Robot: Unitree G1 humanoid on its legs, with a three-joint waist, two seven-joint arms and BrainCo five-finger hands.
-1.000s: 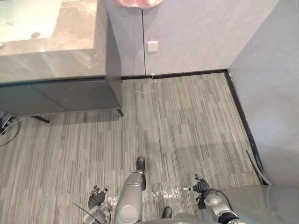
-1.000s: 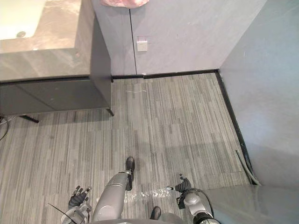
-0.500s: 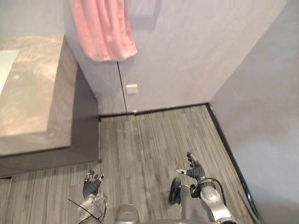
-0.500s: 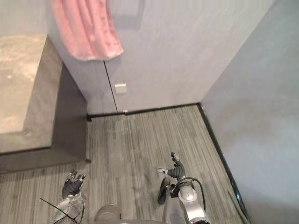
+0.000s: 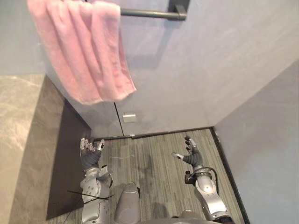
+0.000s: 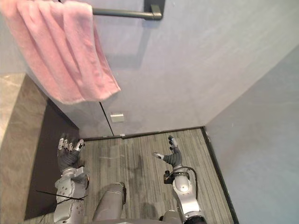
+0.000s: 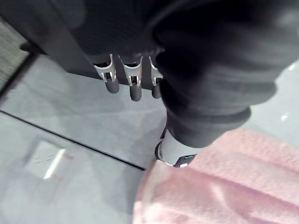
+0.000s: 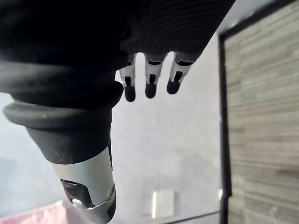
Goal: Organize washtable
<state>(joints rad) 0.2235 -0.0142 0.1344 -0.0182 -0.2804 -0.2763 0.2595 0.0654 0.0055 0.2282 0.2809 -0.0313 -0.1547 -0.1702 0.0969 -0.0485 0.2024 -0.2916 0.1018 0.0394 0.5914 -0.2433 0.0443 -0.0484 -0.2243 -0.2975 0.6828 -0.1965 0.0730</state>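
A pink towel [image 5: 84, 51] hangs from a dark rail [image 5: 149, 14] on the grey wall, above the end of the stone washtable [image 5: 21, 140]. My left hand [image 5: 89, 156] is raised in front of the washtable's dark side panel, fingers straight and spread, holding nothing. My right hand [image 5: 190, 155] is up over the striped floor, also open and empty. In the left wrist view the fingers [image 7: 133, 86] point at the wall with the towel [image 7: 219, 186] beyond them. Straight fingers [image 8: 149, 81] face the wall in the right wrist view.
A white wall socket [image 5: 129, 118] sits low on the wall under the towel. A second grey wall [image 5: 261, 158] closes the corner on the right. Striped grey floor [image 5: 149, 158] lies between the washtable's side and that corner.
The camera has tilted up: the towel and rail now show large at the top. Both hands have risen from low over the floor to around waist height, still open.
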